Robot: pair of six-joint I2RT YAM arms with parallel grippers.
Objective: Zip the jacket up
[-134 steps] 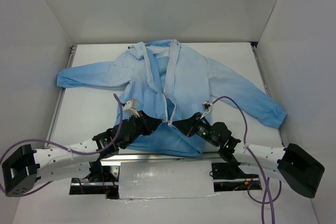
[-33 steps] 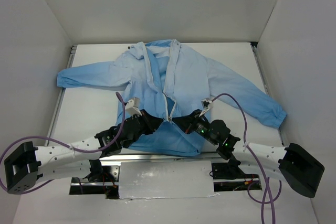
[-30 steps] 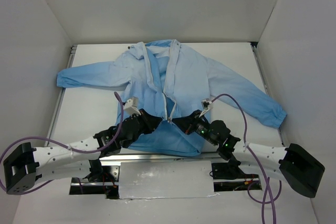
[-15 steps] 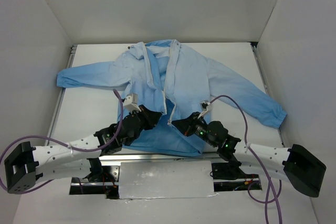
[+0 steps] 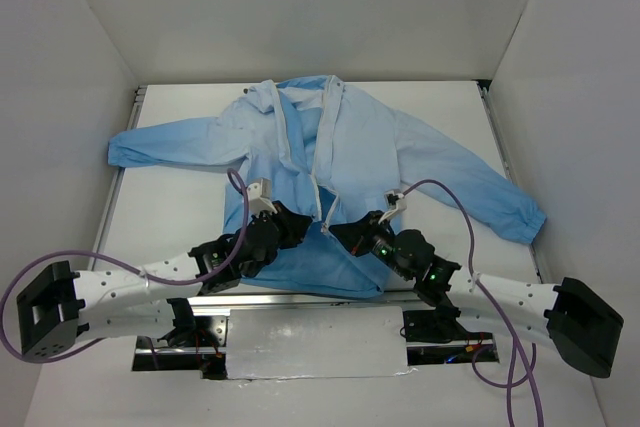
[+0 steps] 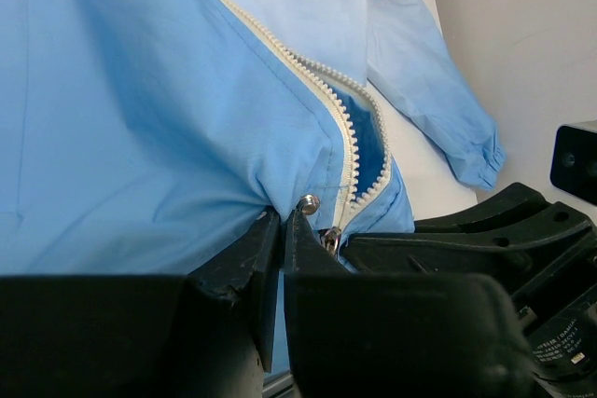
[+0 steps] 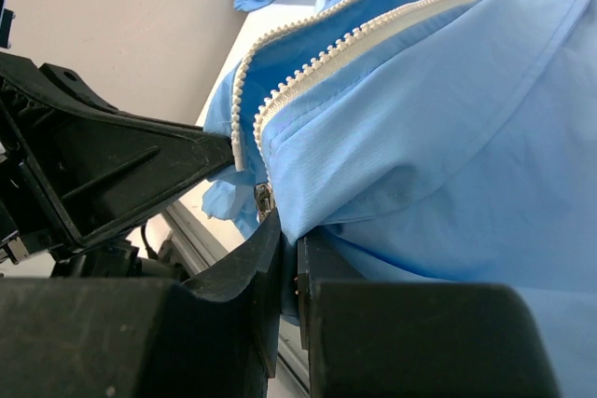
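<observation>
The light-blue jacket [image 5: 365, 147] lies spread on the table, its front open at the top, with the white zipper strip [image 5: 320, 162] running down the middle. My left gripper [image 5: 303, 226] is shut on the left front panel's fabric [image 6: 187, 137] beside a metal snap [image 6: 308, 202]. My right gripper [image 5: 338, 233] is shut on the right panel's edge [image 7: 392, 165]. The two grippers meet near the hem. The metal zipper slider [image 6: 331, 241] hangs between them, and it also shows in the right wrist view [image 7: 264, 200]. Zipper teeth [image 6: 347, 142] are parted above it.
White walls enclose the table on three sides. The jacket's right sleeve [image 5: 490, 197] reaches toward the right wall, the left sleeve [image 5: 165, 147] toward the left. A metal rail [image 5: 300, 299] runs along the near table edge. Purple cables [image 5: 455, 212] loop over both arms.
My left gripper has shifted a little further in, still holding the fabric. The right gripper has edged slightly and keeps its grip.
</observation>
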